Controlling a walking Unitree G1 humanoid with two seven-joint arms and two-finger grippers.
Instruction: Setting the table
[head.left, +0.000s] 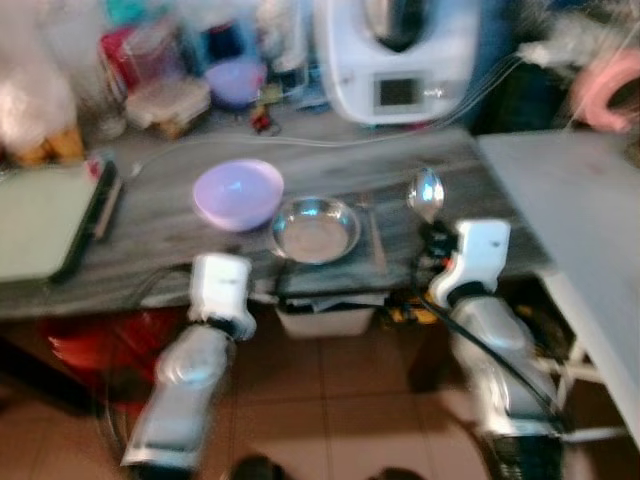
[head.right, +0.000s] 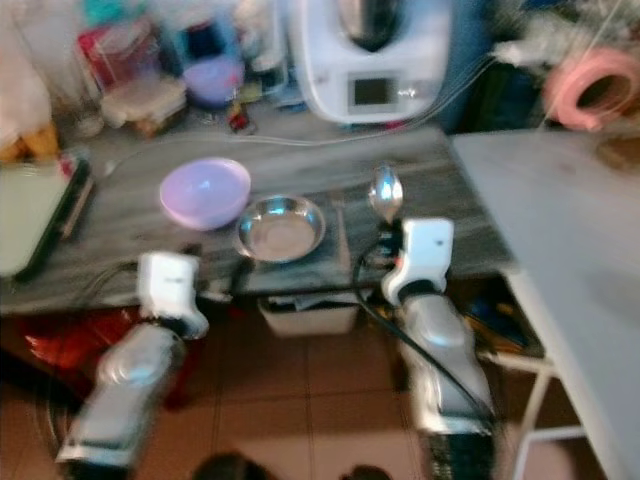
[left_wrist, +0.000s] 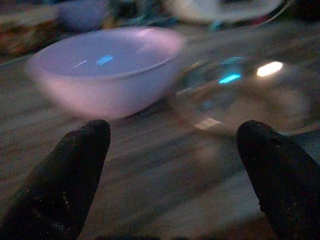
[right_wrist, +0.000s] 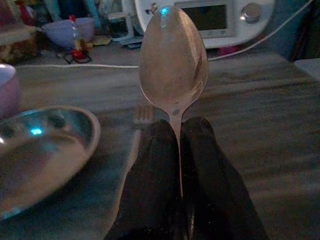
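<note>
Your right gripper (right_wrist: 180, 150) has its two fingers pressed together on the handle of the spoon (right_wrist: 173, 60), whose bowl stands up beyond the fingertips, just to the right of the steel plate (head.left: 316, 230) on the grey table (head.left: 200, 255). A fork (right_wrist: 137, 130) lies flat between that plate and the spoon. Your left gripper (left_wrist: 172, 165) is spread wide and holds nothing, low at the table edge in front of the plate, with the pink bowl (head.left: 238, 192) just left of the plate.
</note>
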